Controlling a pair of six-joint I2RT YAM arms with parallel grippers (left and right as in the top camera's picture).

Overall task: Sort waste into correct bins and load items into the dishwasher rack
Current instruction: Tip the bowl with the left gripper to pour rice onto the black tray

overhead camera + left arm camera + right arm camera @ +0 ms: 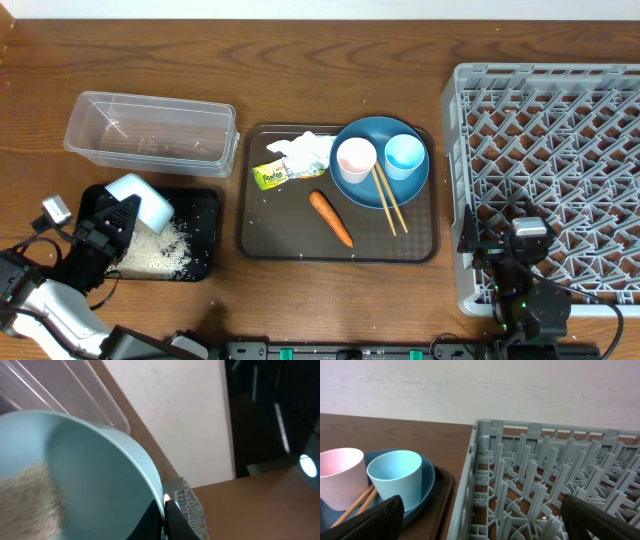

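Bowl, light blue — probably rigid, light, slick; tipped over black tray, rice spilling. Left gripper pinched on its rim — the sensible hold. Right gripper spread wide, empty, over rack.

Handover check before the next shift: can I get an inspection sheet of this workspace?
Surface: wooden table.
Job's things: light blue bowl tipped over black tray, rice in that tray; clear tub looks empty; carrot, tissue, wrapper and blue plate with pink cup, light blue cup and chopsticks on brown tray; rack unloaded.
Clutter: nothing seen.
Grippers: left gripper shut on the bowl's rim; right gripper open over the rack.
Cables: black cable loops by left arm.
Surroundings: pale wall.
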